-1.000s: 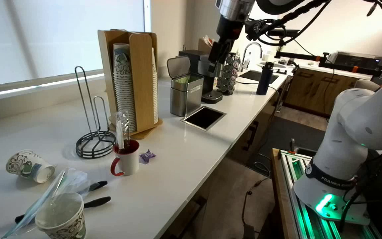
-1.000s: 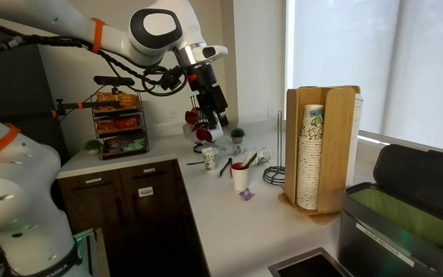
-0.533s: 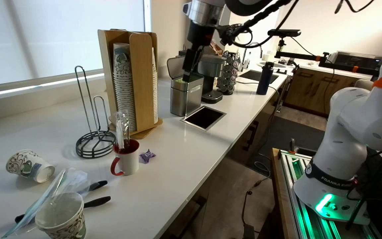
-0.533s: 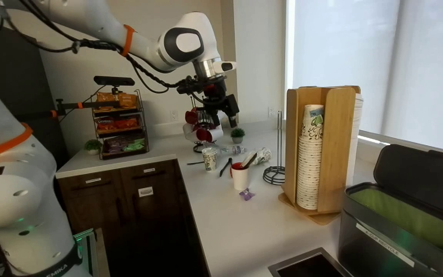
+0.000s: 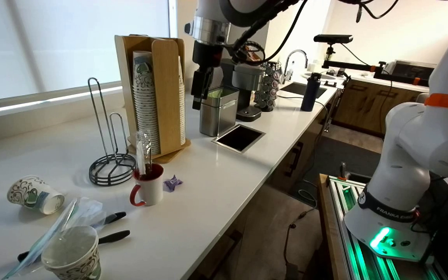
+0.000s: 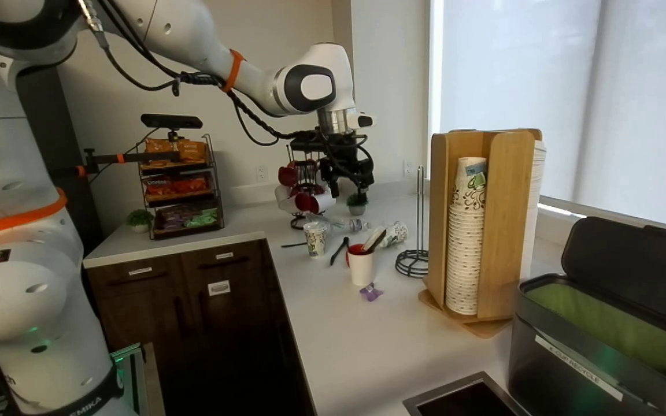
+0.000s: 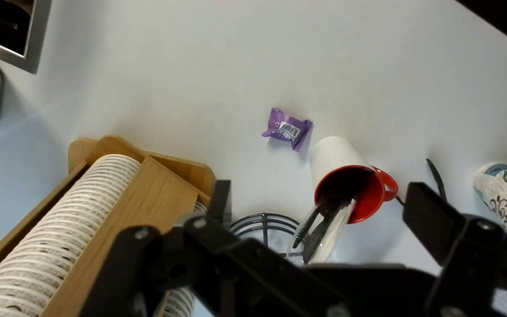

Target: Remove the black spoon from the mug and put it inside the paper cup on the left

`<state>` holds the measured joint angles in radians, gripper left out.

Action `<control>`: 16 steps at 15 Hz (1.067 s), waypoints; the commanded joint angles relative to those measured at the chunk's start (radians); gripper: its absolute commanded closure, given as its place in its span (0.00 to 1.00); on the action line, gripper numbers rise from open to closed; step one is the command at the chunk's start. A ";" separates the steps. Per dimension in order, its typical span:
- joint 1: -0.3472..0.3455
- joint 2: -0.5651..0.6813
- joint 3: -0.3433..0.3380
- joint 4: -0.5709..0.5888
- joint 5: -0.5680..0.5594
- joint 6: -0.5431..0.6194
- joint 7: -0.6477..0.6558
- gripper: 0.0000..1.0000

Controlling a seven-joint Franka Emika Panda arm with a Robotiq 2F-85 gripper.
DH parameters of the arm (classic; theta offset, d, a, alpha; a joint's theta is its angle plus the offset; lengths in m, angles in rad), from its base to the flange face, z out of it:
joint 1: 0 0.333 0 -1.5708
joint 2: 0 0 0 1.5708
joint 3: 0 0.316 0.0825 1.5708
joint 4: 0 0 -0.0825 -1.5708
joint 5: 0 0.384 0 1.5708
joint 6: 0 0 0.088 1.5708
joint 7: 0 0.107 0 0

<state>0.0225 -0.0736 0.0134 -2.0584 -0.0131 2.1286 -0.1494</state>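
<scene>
A: Why does the black spoon lean out of the mug like that?

B: It looks longer than the mug is tall, so it can only stand at a slant, broad end past the rim. That leaves something to pinch.

A: Is the end effector holding anything?

B: No, its fingers are spread wide with nothing between them. It hangs over the counter, apart from the mug; my guess is an approach, with the whole transfer yet to do.

A: Which cup is the target?

B: Most likely the paper cup standing upright, mouth up, where a spoon could stay put. The tipped cup lies on its side and would hardly hold one.

A: And what are they made of?

B: The mug seems glazed ceramic, smooth white outside, red within, with a looped red handle. The spoon looks like thin black plastic, crowded by a white utensil and crinkled clear wrap; I can't tell whether that wrap covers it, and it could slip in the pinch. The paper cup is light card printed with swirls, round-rimmed, easily knocked over, so the spoon wants lowering gently
</scene>
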 commanded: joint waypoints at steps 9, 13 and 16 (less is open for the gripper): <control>0.020 0.311 0.059 0.250 0.141 -0.243 -0.151 0.00; 0.031 0.367 0.067 0.311 0.081 -0.299 -0.096 0.00; 0.021 0.360 0.071 0.285 0.099 -0.257 -0.110 0.00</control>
<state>0.0459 0.2860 0.0809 -1.7756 0.0870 1.8751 -0.2602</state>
